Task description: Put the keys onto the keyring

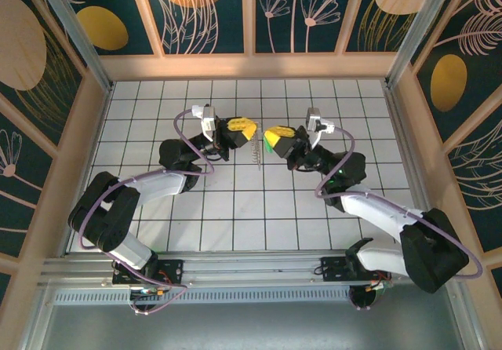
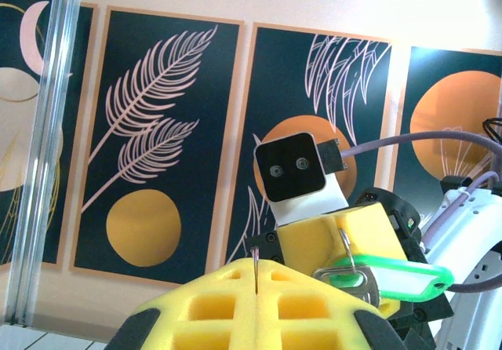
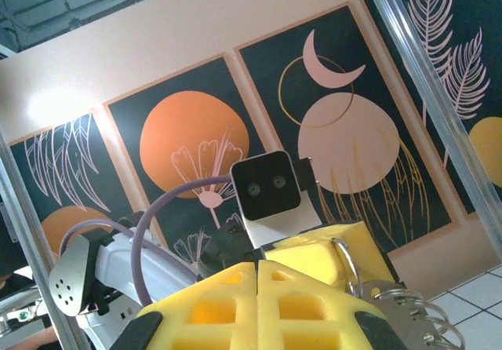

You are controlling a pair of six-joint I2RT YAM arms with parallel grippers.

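Both arms are raised over the middle of the table with their tips facing each other, a small gap apart. My left gripper point(image 1: 249, 129) is shut on the keyring, whose thin wire point(image 2: 257, 270) stands up from the seam of its yellow pads point(image 2: 235, 303). In the right wrist view the keyring point(image 3: 350, 265) hangs from that gripper with a cluster of grey metal pieces point(image 3: 408, 312). My right gripper point(image 1: 271, 139) is shut on the green key point(image 2: 392, 276); its silver blade end point(image 2: 354, 281) and a small ring show beside the yellow pads point(image 2: 325, 240).
White tiled floor point(image 1: 251, 209) lies below both arms. Wooden frame posts and dark patterned wall panels point(image 1: 212, 12) close in the back and sides. A metal rail point(image 1: 251, 267) runs along the near edge by the arm bases.
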